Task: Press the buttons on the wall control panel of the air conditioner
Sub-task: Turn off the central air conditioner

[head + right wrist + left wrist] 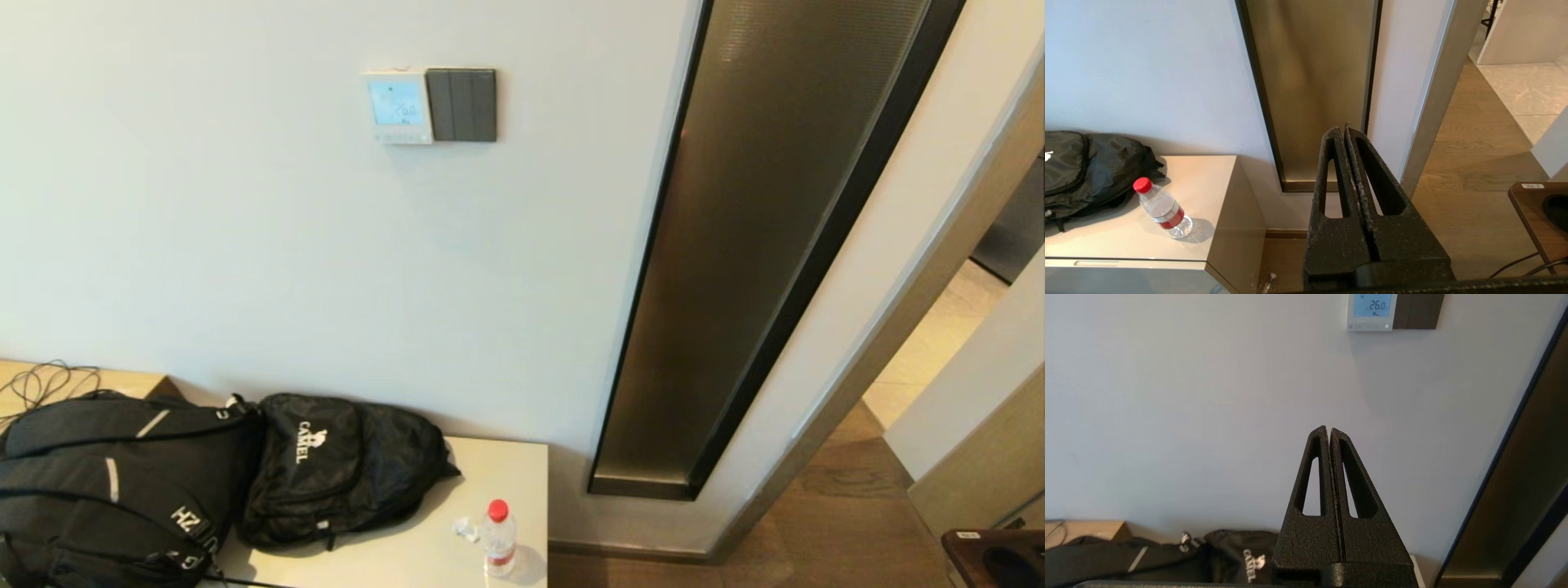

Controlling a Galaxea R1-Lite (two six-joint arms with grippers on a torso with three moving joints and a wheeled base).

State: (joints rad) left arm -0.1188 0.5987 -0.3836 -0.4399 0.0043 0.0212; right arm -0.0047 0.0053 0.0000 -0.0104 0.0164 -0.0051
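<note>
Head view: we see a plain matte white wall [245, 229] with the control panel [397, 106], a small white square with a pale blue lit screen and a row of tiny buttons along its lower edge, touching a dark grey ribbed switch plate [462, 104] on its side. Neither gripper shows here. Below, a smooth beige cabinet top [408, 555] carries two black fabric backpacks [122, 482], the nearer one printed CAMEL, plus a clear plastic bottle [498, 539] with a red cap. A tall bronze textured glass strip [759, 245] in a black frame runs down the wall, with wood floor [824, 523] beside it. Left wrist view: our left gripper [1328, 430], rough black with two tapered slotted fingers, has them pressed together, holding nothing. The panel [1372, 312] reads 26.0 and sits well above the fingertips, a bit toward the glass-strip side, well apart from them. The backpacks [1229, 555] lie below the gripper. Right wrist view: our right gripper [1342, 131], same gritty black wedge shape, also has its fingers together and bare, pointed at the foot of the glass strip [1310, 81]. The bottle [1163, 208] stands on the cabinet [1208, 192] off to its side, and the panel is out of this view.
</note>
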